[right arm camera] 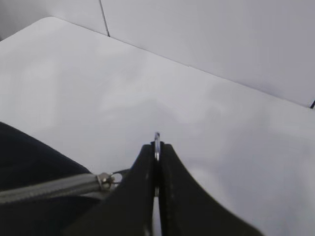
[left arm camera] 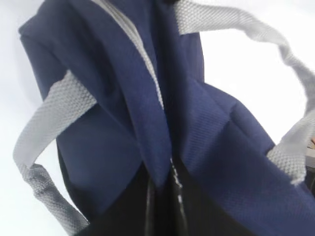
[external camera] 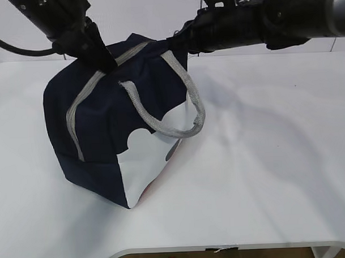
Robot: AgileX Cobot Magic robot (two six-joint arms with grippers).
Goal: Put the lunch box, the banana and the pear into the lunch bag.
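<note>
On the white bench (external camera: 264, 160), the lunch bag (external camera: 93, 137) sits tilted beneath both my tools. My right tool (right arm camera: 156, 162) is clamped tight on the zipper's ring pull (right arm camera: 157, 140), the grey zipper (right arm camera: 49, 189) trailing off to its left. My left tool (left arm camera: 165, 196) is closed on a fold of navy fabric beside the zipper; its blurred fingers (left arm camera: 150, 206) appear pinched together. One grey handle (external camera: 177, 106) droops below my right tool.
</note>
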